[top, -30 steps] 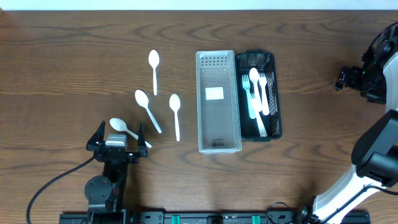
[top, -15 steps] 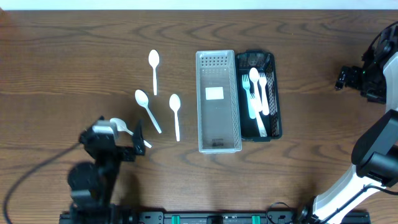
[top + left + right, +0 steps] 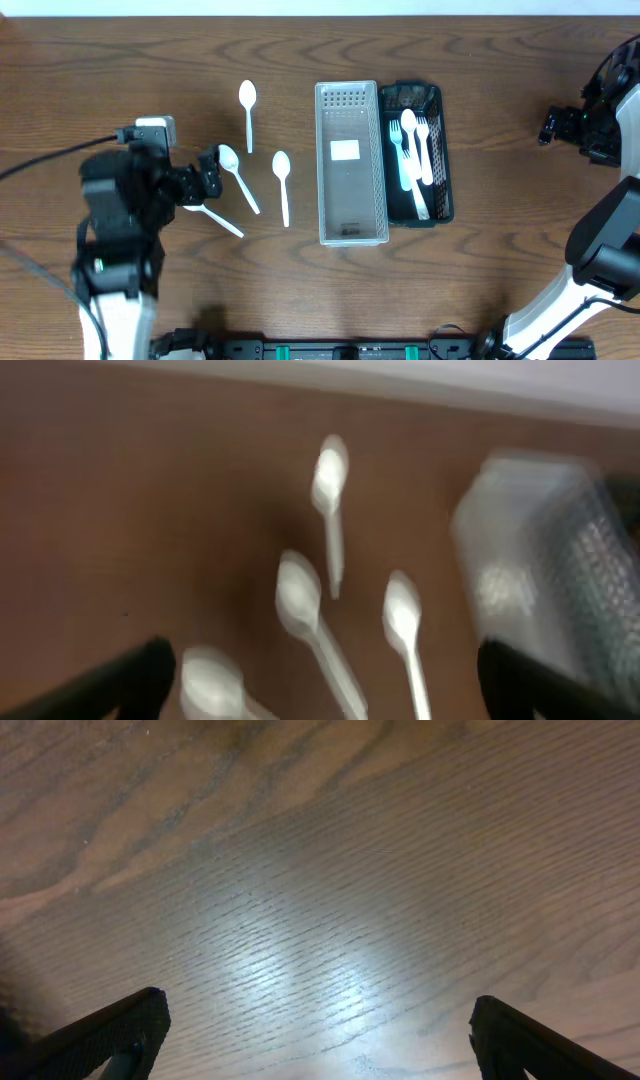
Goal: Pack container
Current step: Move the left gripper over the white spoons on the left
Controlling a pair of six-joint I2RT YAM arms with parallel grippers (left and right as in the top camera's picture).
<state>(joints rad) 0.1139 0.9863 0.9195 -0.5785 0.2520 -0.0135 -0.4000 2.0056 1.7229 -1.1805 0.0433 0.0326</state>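
Several white plastic spoons lie left of the containers: a far spoon (image 3: 247,108), a middle spoon (image 3: 236,174), a spoon (image 3: 282,183) nearest the clear container, and a near spoon (image 3: 212,216) partly under my left arm. The clear container (image 3: 351,226) is empty; the black container (image 3: 440,150) beside it holds white forks and a spoon. My left gripper (image 3: 200,175) is open, raised above the near spoon's bowl. In the blurred left wrist view the spoons (image 3: 300,600) lie ahead between the fingers (image 3: 320,690). My right gripper (image 3: 552,124) is open over bare table (image 3: 320,920).
The clear container shows at the right of the left wrist view (image 3: 540,560). A black cable (image 3: 40,175) runs left from my left arm. My right arm (image 3: 610,100) stands at the table's right edge. Bare wood lies in front of the containers.
My left arm has lifted and swung back and left from the front edge, uncovering the near spoon's handle. The spoons and the right arm have not moved.
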